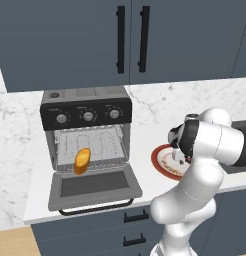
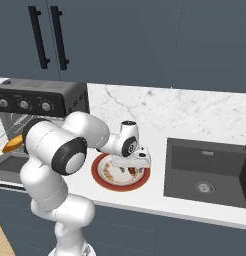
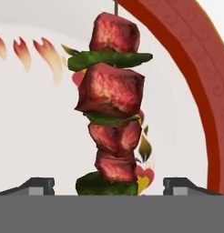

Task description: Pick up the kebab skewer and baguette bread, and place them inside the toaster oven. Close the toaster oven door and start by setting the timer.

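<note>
The kebab skewer (image 3: 113, 109), red-brown meat chunks with green slices, lies on a white plate with a red rim (image 3: 186, 59). My gripper (image 3: 109, 186) hangs just above it, open, with one fingertip (image 3: 38, 185) on each side and neither touching. The gripper (image 1: 181, 160) is over the plate (image 1: 162, 169) to the right of the toaster oven (image 1: 87, 127). The toaster oven door (image 1: 95, 186) lies dropped open. The baguette bread (image 1: 82, 161) sits at the front of the wire rack in the oven mouth. From the right, the gripper (image 2: 137, 167) is over the plate (image 2: 102, 175), with the baguette bread (image 2: 12, 144) at the far left.
A dark sink (image 2: 210, 170) is set into the white counter right of the plate. Dark wall cabinets with black bar handles (image 1: 130, 37) hang above the oven. The open door overhangs the counter's front edge. Three silver knobs (image 1: 88, 116) line the oven's top panel.
</note>
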